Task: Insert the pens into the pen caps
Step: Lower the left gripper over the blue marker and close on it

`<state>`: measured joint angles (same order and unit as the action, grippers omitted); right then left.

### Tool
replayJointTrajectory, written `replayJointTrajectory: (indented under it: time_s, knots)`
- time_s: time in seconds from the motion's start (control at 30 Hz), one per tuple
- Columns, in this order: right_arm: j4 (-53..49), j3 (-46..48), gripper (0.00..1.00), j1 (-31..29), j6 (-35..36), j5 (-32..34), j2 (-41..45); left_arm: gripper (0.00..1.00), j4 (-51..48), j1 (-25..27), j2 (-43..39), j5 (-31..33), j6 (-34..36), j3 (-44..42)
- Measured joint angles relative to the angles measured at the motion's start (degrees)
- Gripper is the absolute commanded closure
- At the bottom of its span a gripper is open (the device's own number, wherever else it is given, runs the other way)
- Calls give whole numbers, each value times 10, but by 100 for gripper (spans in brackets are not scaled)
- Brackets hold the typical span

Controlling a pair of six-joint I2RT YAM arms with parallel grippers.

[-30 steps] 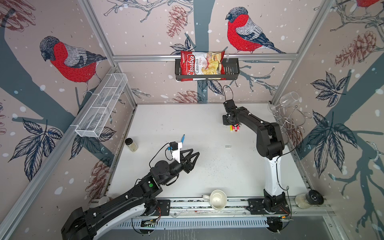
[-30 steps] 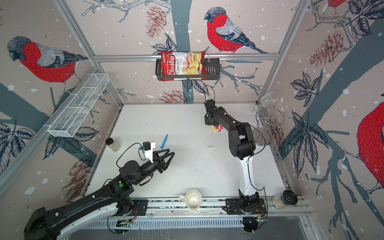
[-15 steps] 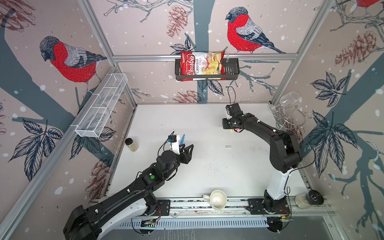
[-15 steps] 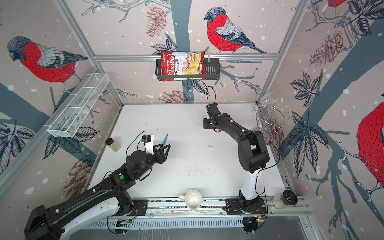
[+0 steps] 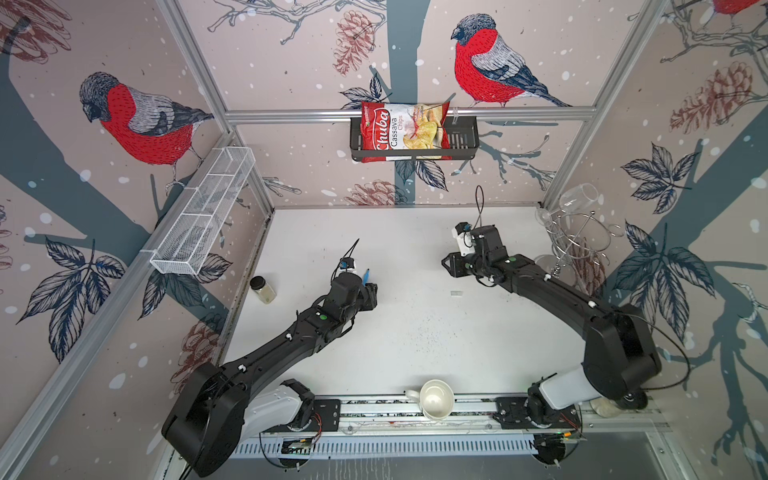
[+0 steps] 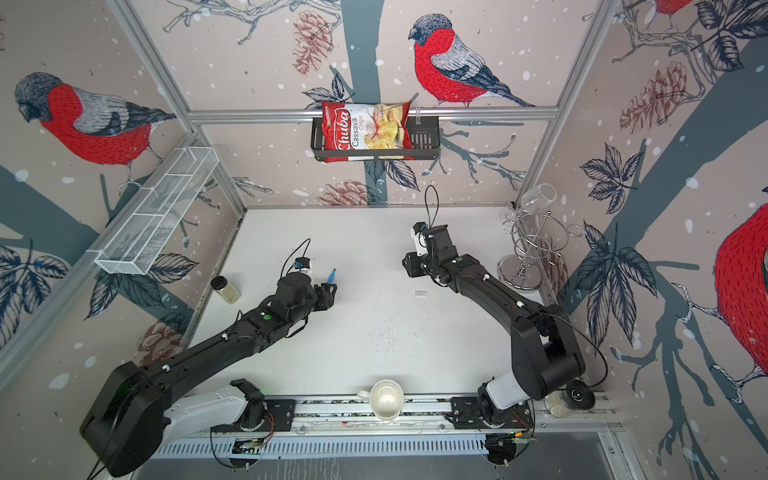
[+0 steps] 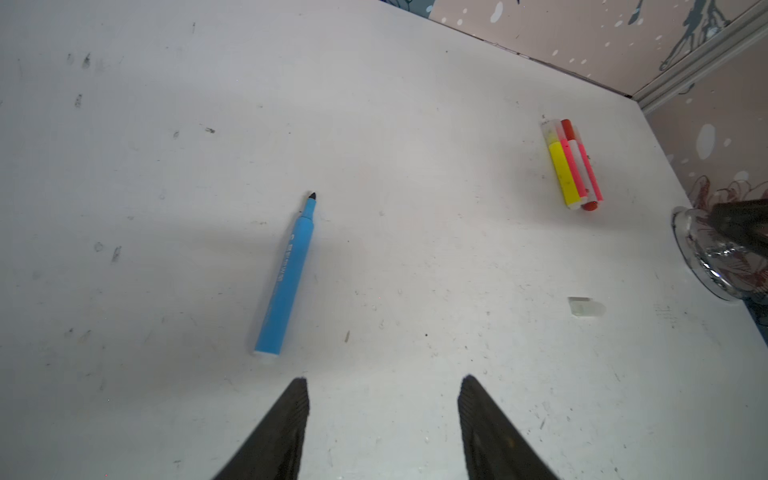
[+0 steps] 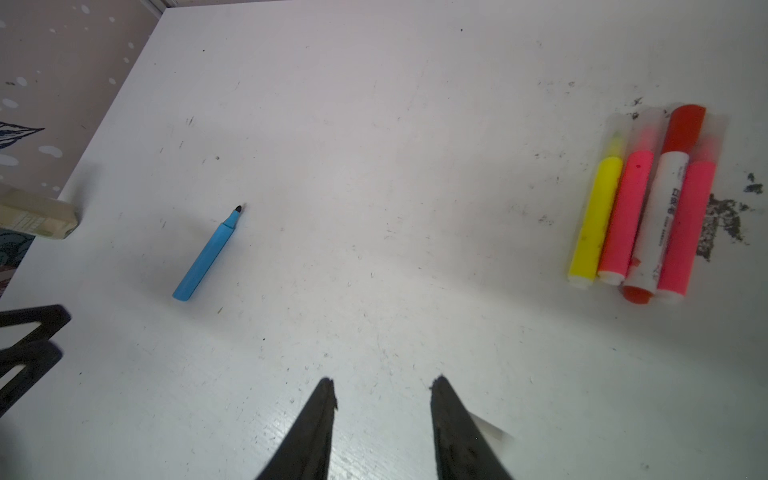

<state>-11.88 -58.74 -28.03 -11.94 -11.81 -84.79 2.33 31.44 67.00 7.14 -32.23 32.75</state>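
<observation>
An uncapped blue pen (image 7: 286, 276) with a dark tip lies on the white table (image 5: 415, 340); it also shows in both top views (image 5: 366, 274) (image 6: 332, 274). My left gripper (image 7: 384, 380) (image 5: 372, 293) hovers just short of its blunt end, open and empty. Four capped pens (image 8: 644, 208) (image 7: 571, 166), yellow, pink, white with a red cap, and pink, lie side by side. My right arm hides them in both top views. A loose translucent pen cap (image 7: 586, 308) (image 5: 456, 294) lies apart. My right gripper (image 8: 382, 380) (image 5: 448, 265) is open and empty, with that cap (image 8: 492, 432) beside one finger.
A small jar (image 5: 263, 289) stands by the left wall. A chrome glass rack (image 5: 577, 241) fills the back right corner. A white cup (image 5: 434, 400) sits on the front rail. A wire basket (image 5: 203, 220) and a chips basket (image 5: 411, 133) hang on the walls.
My right gripper let go of the capped pens, turned, drew back toward the front and opened wider. My left gripper moved back and left, closer to the blue pen.
</observation>
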Motion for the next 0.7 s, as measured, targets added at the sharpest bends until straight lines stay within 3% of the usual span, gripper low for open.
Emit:
replayJointTrajectory:
  time_s: [0.2, 0.7]
  knots:
    - [26, 56, 57, 0, 0, -17, 58, 44, 0, -36, 59, -7, 7, 12]
    - [62, 132, 57, 0, -4, -31, 102, 50, -26, -40, 172, 10, 14, 73]
